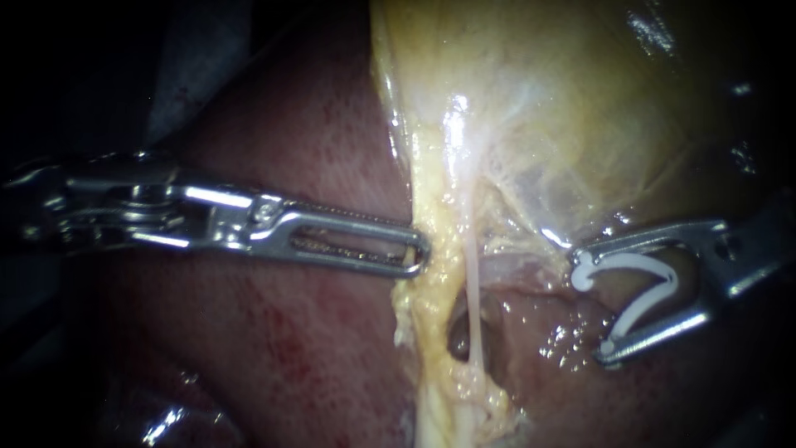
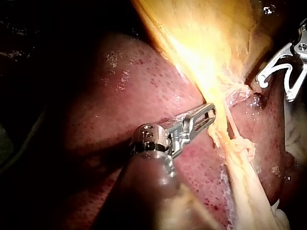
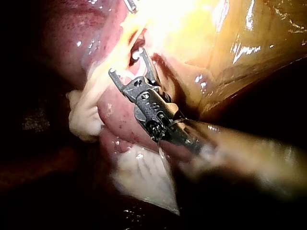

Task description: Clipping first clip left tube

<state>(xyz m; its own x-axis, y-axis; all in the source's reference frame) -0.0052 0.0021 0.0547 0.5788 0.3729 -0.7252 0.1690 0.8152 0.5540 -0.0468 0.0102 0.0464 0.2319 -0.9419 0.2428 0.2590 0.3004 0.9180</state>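
We see a deep red liver with fine darker speckles, a glossy yellow gallbladder, a pale pinkish-white tube, a white clip, and silver left instrument and right instrument.

Surgical practice setting, dark beyond the lit field. Holds a wet red liver and a yellow gallbladder, lying bare. Also two slim steel tools: the left instrument and the right instrument, whose jaws carry a white clip.

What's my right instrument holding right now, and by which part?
The right instrument holds an open white clip, one leg seated along each jaw; the clip is clear of the tube.
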